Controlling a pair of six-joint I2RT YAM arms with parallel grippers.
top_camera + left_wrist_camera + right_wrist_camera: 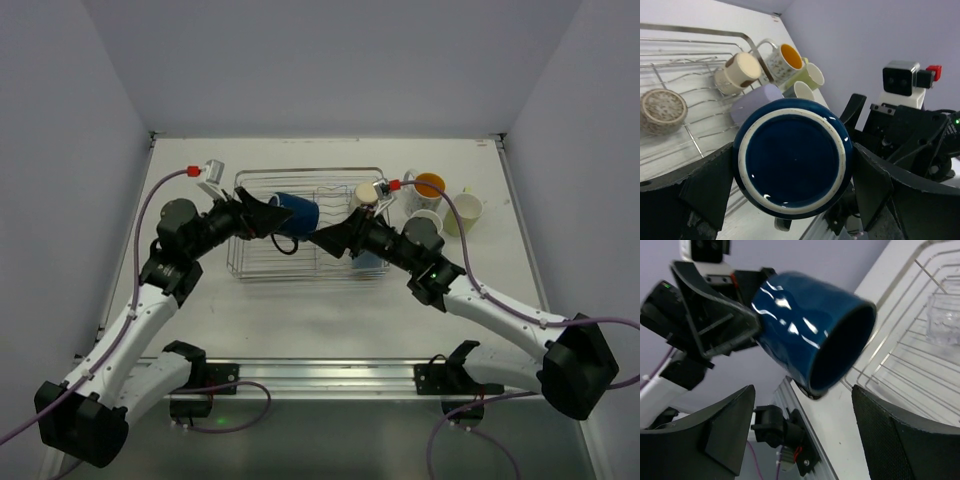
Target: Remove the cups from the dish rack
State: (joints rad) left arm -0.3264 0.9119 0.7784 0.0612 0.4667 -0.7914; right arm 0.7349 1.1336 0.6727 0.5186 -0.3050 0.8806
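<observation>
My left gripper (272, 215) is shut on a dark blue cup (298, 212), held on its side above the silver wire dish rack (250, 262). In the left wrist view the cup's base (792, 157) sits between both fingers (705, 185). My right gripper (322, 238) faces the cup's mouth (840, 352), open, with the fingers (725, 430) apart from the cup on either side. In the rack there are a cream cup (365, 194), a lavender cup (757, 102), a speckled cup (662, 110) and a clear glass (942, 320). A light blue cup (368, 262) shows under the right arm.
Right of the rack on the table stand a white mug with an orange inside (428, 186), a yellow-green cup (463, 210) and a white cup (425, 222). My left wrist camera shows by the rack's far left corner. Walls close in the table at the back and sides.
</observation>
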